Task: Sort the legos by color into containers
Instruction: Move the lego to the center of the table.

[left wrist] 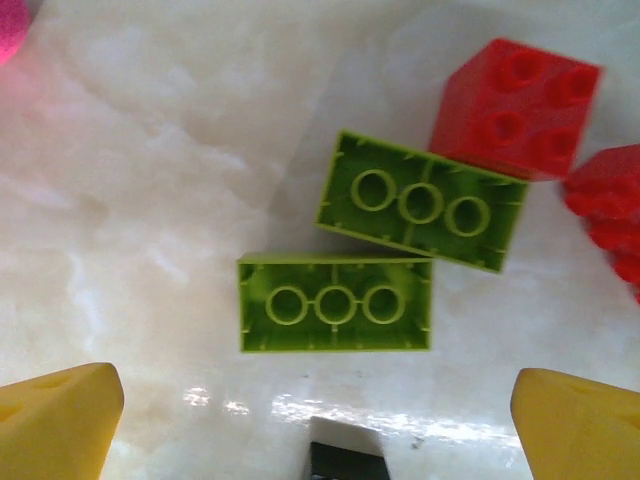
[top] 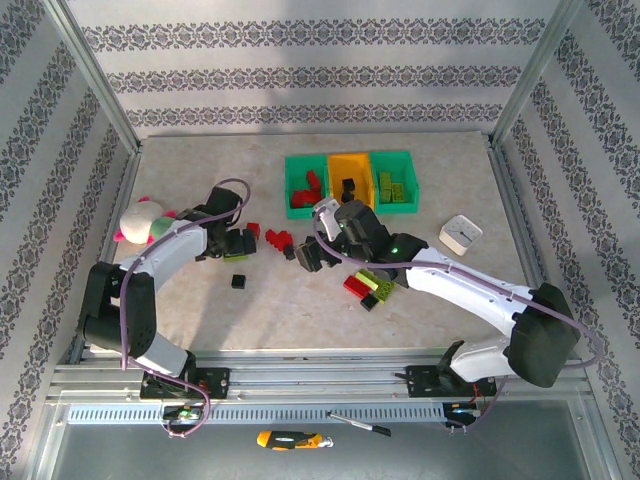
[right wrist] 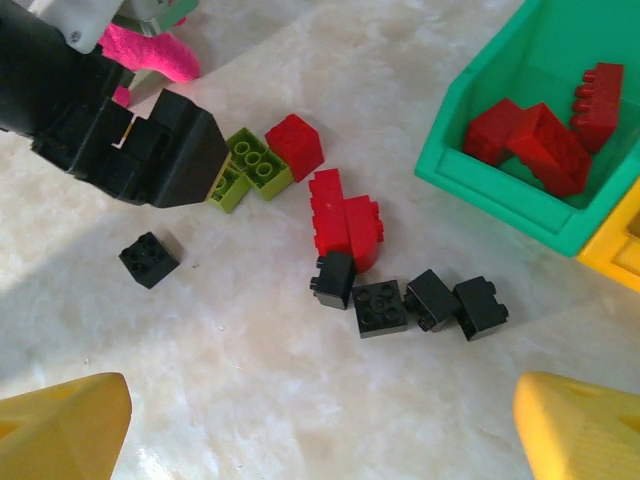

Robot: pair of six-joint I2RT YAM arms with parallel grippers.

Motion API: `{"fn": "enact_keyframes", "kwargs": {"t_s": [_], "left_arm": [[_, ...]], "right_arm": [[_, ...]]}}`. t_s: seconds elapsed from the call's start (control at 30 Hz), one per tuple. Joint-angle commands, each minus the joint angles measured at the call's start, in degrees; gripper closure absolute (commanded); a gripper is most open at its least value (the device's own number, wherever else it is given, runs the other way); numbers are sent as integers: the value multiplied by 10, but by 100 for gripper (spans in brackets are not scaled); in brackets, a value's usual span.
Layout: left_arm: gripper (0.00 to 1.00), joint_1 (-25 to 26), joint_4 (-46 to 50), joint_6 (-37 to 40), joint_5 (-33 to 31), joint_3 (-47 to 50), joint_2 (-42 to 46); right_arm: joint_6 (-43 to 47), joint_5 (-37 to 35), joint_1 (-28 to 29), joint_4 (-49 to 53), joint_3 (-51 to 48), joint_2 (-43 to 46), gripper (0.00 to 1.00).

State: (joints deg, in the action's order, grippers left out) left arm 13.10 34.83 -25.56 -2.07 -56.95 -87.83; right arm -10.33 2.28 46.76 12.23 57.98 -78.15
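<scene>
Two lime green legos (left wrist: 335, 303) lie upside down on the desk (left wrist: 150, 200), hollow undersides up and close against each other. In the left wrist view they sit just ahead of the left gripper (left wrist: 320, 440), in line with the gap between its yellow fingertips (left wrist: 60, 420), which stand wide apart and hold nothing. A red lego (left wrist: 515, 108) touches the far corner of the farther lime one. In the right wrist view a row of four black legos (right wrist: 405, 300) lies ahead of the right gripper (right wrist: 320, 430), with two red legos (right wrist: 345, 225) just beyond the row's left end and a lone black lego (right wrist: 150, 260) off to the left. This gripper is also spread wide and empty, well short of the row. Beyond them the dark body of the left gripper (right wrist: 130, 140) hangs over the lime pair (right wrist: 250, 165). From above, the containers (top: 350, 158) stand joined in a row at the far middle of the desk, just past both grippers. The left green one (top: 292, 190) holds red legos, the orange-yellow one (top: 335, 180) black, and the right green one (top: 412, 185) lime. A further cluster of mixed legos (top: 368, 286) lies beside the right arm. A plush toy (top: 140, 222) sits near the left arm, and a white clock (top: 460, 233) stands to the right of the containers.
</scene>
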Motion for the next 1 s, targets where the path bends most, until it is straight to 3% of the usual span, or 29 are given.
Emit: {"fn": "enact_keyframes", "kwargs": {"t_s": [0.0,0.27,0.47,0.73,0.97], "left_arm": [[3,-15,-40,-6,24,6,-18],[9,-20,-61,19,33,-16,-93],[15,-15,-69,22,94,-22,-105],[32,22,-44,34,105,-31,-106],[33,88,-25,31,112,-25,-93]], "right_arm": [[-2,9,9,-15,18,-2,2],[-9,-4,12,-13,9,9,2],[-13,-8,13,-13,5,10,2],[-13,-4,13,-18,11,-2,2],[-19,-4,13,-21,5,7,3]]}}
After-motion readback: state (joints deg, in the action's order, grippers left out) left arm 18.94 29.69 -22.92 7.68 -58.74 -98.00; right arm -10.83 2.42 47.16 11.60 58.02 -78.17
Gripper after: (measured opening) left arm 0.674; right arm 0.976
